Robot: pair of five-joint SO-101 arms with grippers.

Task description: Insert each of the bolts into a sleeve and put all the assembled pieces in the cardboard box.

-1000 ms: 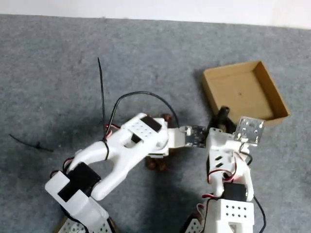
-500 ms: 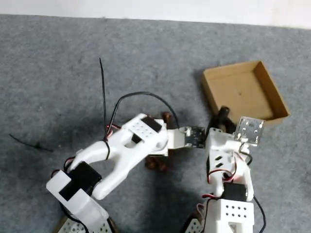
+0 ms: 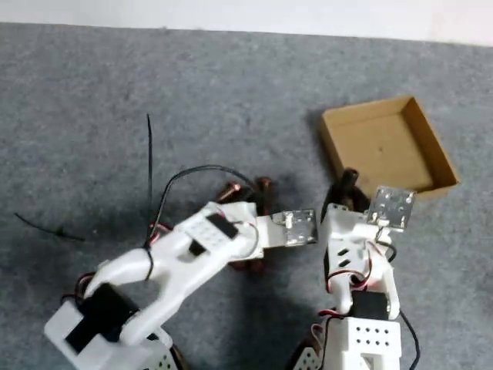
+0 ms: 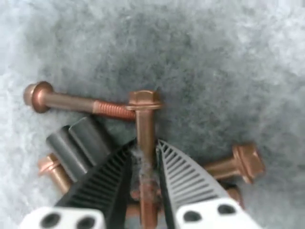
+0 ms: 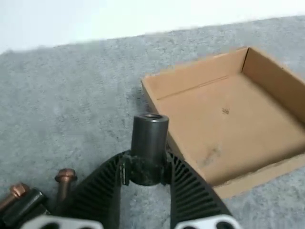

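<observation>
In the left wrist view my left gripper (image 4: 144, 145) is shut on the shaft of a copper bolt (image 4: 144, 112) whose hex head points away from the fingers. Around it on the carpet lie other bolts (image 4: 71, 101) (image 4: 238, 164) and dark grey sleeves (image 4: 78, 143). My right gripper (image 5: 147, 164) is shut on a dark sleeve (image 5: 150, 136), held upright with its open end up, just short of the cardboard box (image 5: 224, 119). From above, the left arm (image 3: 208, 235) covers the pile, with two bolts (image 3: 231, 189) beside it; the sleeve (image 3: 349, 179) hangs at the box's (image 3: 385, 146) near-left corner.
One black cable tie lies on the grey carpet to the left; another sticks out from the left arm. In the right wrist view two loose bolts (image 5: 65, 176) and a sleeve (image 5: 24, 205) lie beside my right gripper. The box holds nothing.
The left arm has shut its gripper on a bolt and tilted, uncovering two bolts in the high view. The upright cable tie has shifted left. The right arm has barely moved.
</observation>
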